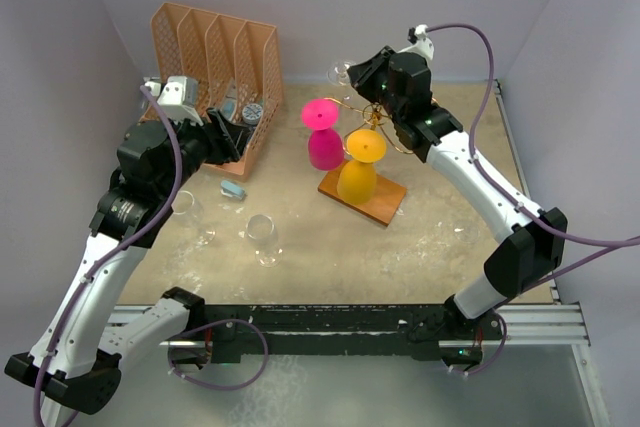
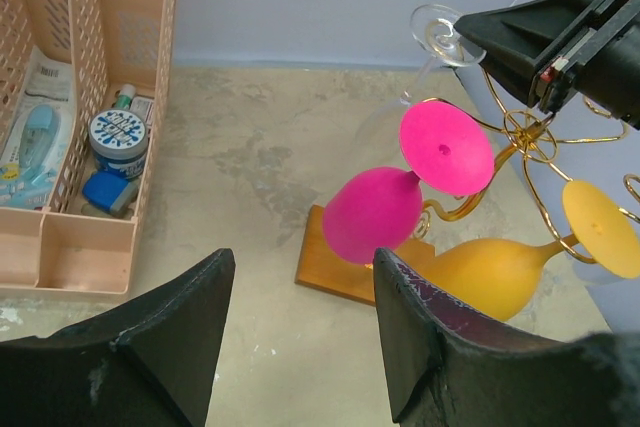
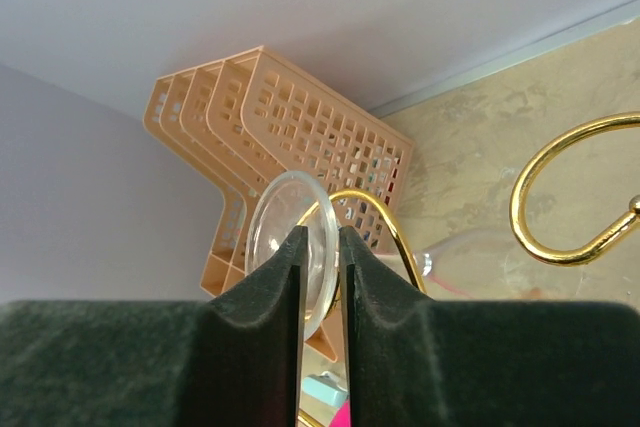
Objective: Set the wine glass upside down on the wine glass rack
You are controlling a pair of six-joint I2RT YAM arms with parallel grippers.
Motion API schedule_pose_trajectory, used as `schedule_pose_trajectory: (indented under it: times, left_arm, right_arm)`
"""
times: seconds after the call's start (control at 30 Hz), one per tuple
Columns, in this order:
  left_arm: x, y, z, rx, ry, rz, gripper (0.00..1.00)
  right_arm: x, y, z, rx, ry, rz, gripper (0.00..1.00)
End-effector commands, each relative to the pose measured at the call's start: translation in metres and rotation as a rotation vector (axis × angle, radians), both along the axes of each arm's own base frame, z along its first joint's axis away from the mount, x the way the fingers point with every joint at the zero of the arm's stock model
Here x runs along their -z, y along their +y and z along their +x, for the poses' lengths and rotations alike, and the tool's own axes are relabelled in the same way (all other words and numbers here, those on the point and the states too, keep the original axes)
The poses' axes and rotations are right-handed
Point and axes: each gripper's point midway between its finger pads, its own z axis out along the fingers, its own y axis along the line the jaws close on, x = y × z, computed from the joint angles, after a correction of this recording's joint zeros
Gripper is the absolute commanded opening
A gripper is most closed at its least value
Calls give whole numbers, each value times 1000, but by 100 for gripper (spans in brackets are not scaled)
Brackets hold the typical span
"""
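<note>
Item: wine glass [image 1: 341,73], clear. It hangs foot up and bowl down, tilted, at the far side of the wine glass rack [image 2: 522,129], its round foot beside one gold curl.

Rack: gold wire arms on a brown wooden base, at mid-table [image 1: 440,217]. A pink glass [image 1: 324,147] and an orange glass [image 1: 357,177] hang inverted on the near arms.

Right gripper [image 3: 320,282]: at the clear glass's foot. The jaws stand a thin slit apart with the foot's edge showing in the slit; pad contact cannot be told.

Left gripper [image 2: 303,277]: fingers about half open, holding nothing, raised near the file organizer [image 1: 215,52].

Organizer: orange lattice plastic. It holds a round tin [image 2: 118,137] with a blue and white pattern and a printed packet [image 2: 45,72]; the lettering is too small to read.

Loose stock: two clear glasses [image 1: 263,238] [image 1: 188,205] on the table near the left arm.
</note>
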Motion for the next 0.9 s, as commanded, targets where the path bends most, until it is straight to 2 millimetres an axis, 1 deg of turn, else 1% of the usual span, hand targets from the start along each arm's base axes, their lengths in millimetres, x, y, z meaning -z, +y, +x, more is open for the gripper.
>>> schedule_pose_trajectory:
  times: [0.0, 0.03, 0.13, 0.3, 0.4, 0.5, 0.63, 0.73, 0.77, 0.87]
  left_arm:
    - [-15, 5, -1, -15, -49, 3, 55]
    - [-16, 5, -1, -16, -48, -1, 55]
    - [-20, 3, 0, -13, -52, -10, 55]
    - [-24, 4, -2, -12, -61, -11, 55]
    - [-23, 3, -3, -6, -58, -9, 55]
    - [-21, 3, -6, 3, -58, -11, 55]
    - [-19, 2, -9, 12, -74, -18, 55]
    - [-15, 0, -7, 21, -93, -28, 55]
    - [-12, -1, -6, 24, -94, -30, 55]
    - [-2, -4, -3, 30, -87, -40, 55]
  right_arm:
    - [-53, -13, -8, 24, -113, -2, 36]
    - [-56, -14, -8, 25, -115, -3, 41]
    - [-67, -16, -11, 26, -134, -1, 51]
    - [-98, -30, -25, 38, -194, 10, 60]
    - [-113, -45, -35, 68, -223, 8, 65]
    - [-122, -66, -52, 120, -252, -14, 66]
    - [-141, -97, -93, 165, -363, -21, 66]
    - [-138, -130, -119, 262, -357, -18, 65]
    - [-133, -138, -123, 293, -336, -25, 65]
    - [-104, -167, -135, 416, -227, -58, 65]
